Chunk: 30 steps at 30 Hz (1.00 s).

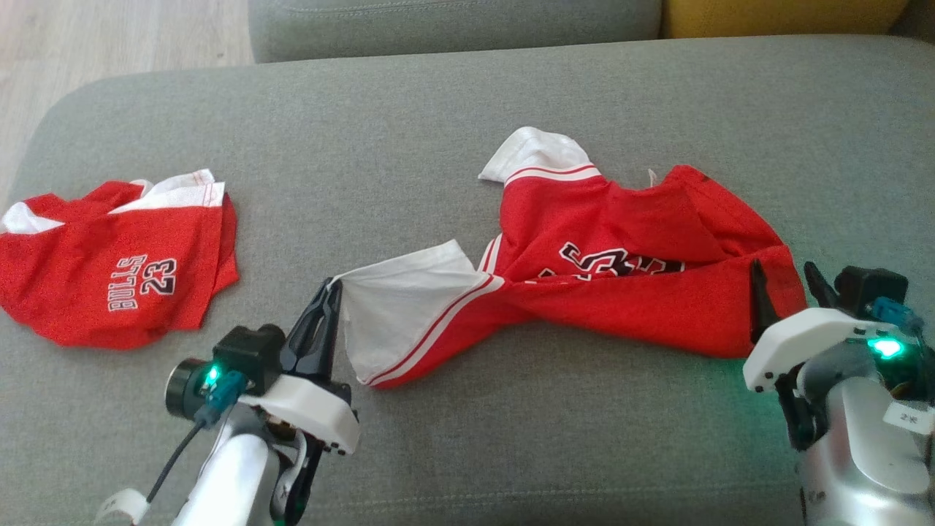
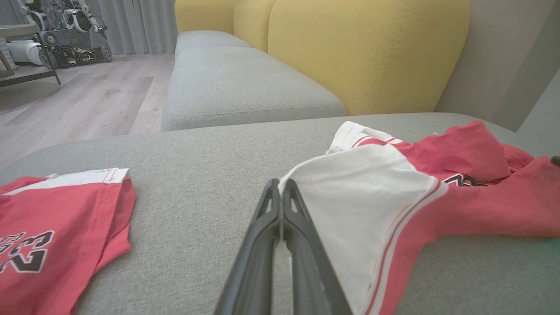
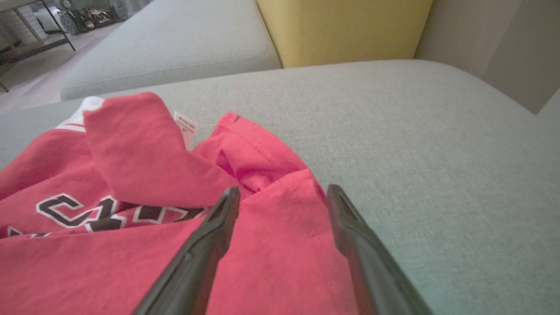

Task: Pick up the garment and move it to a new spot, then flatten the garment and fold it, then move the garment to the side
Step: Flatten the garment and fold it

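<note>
Lying crumpled across the middle and right of the grey cushion (image 1: 467, 95) in the head view, the red jersey (image 1: 628, 307) stretches between the two grippers. The left gripper (image 1: 334, 286) has its fingers pressed together on the outermost corner of the jersey's white sleeve (image 1: 402, 314), which is pulled to a point at the fingertips. The right gripper (image 1: 789, 274) stands with fingers spread at the jersey's right edge. A second red shirt (image 1: 117, 277) lies well apart at the cushion's left. In the left wrist view the left gripper (image 2: 280, 186) pinches the white sleeve (image 2: 363, 205) at its tip, and the jersey (image 2: 481, 210) runs away to the right of the fingers, with the second red shirt (image 2: 57, 218) off to their left. In the right wrist view the right gripper (image 3: 282, 194) is open, its fingers straddling a fold at the edge of the jersey (image 3: 109, 166), the red cloth lying between and to the left of them.
</note>
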### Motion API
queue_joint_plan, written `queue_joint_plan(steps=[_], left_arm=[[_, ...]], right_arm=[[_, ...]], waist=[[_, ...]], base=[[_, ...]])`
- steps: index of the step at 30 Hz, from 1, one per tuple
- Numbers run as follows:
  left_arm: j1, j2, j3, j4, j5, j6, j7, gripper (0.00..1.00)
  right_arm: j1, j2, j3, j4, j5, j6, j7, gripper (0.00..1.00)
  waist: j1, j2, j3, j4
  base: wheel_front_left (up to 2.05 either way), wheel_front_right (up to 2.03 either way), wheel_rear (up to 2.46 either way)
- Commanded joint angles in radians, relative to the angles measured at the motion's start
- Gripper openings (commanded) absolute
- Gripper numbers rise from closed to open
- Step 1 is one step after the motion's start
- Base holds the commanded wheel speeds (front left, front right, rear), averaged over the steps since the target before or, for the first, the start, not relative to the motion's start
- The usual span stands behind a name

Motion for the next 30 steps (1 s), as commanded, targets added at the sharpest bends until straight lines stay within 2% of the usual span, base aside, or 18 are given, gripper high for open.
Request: queue_joint_plan(steps=[1, 24, 25, 26, 27, 30], left_arm=[[-0.023, 0.006, 0.03, -0.037, 0.007, -0.002, -0.012, 0.0], [-0.041, 0.0, 0.028, -0.033, 0.026, -0.02, -0.012, 0.0], [-0.043, 0.0, 0.028, -0.033, 0.026, -0.021, -0.012, 0.0], [-0.045, 0.001, 0.028, -0.032, 0.026, -0.022, -0.012, 0.0], [-0.047, 0.001, 0.028, -0.031, 0.026, -0.022, -0.012, 0.0], [-0.051, 0.004, 0.032, -0.028, 0.024, -0.022, -0.012, 0.0]], right_arm=[[-0.052, -0.005, 0.014, -0.009, -0.008, -0.001, 0.003, 1.0], [-0.189, -0.005, -0.029, 0.201, -0.069, -0.001, -0.074, 1.0], [-0.193, -0.005, -0.028, 0.208, -0.071, -0.001, -0.078, 0.44], [-0.197, -0.006, -0.026, 0.213, -0.073, -0.001, -0.086, 0.14], [-0.201, -0.007, -0.023, 0.216, -0.074, -0.001, -0.096, 0.0], [-0.208, -0.011, -0.01, 0.221, -0.072, -0.001, -0.13, 0.0]], waist=[[0.0, 0.0, 0.002, 0.002], [0.0, 0.0, 0.04, 0.007], [0.0, 0.0, 0.042, 0.007], [0.0, 0.0, 0.043, 0.008], [0.0, 0.0, 0.044, 0.008], [0.0, 0.0, 0.042, 0.006]], base=[[0.0, 0.0, 0.0], [0.0, 0.0, 0.0], [0.0, 0.0, 0.0], [0.0, 0.0, 0.0], [0.0, 0.0, 0.0], [0.0, 0.0, 0.0]])
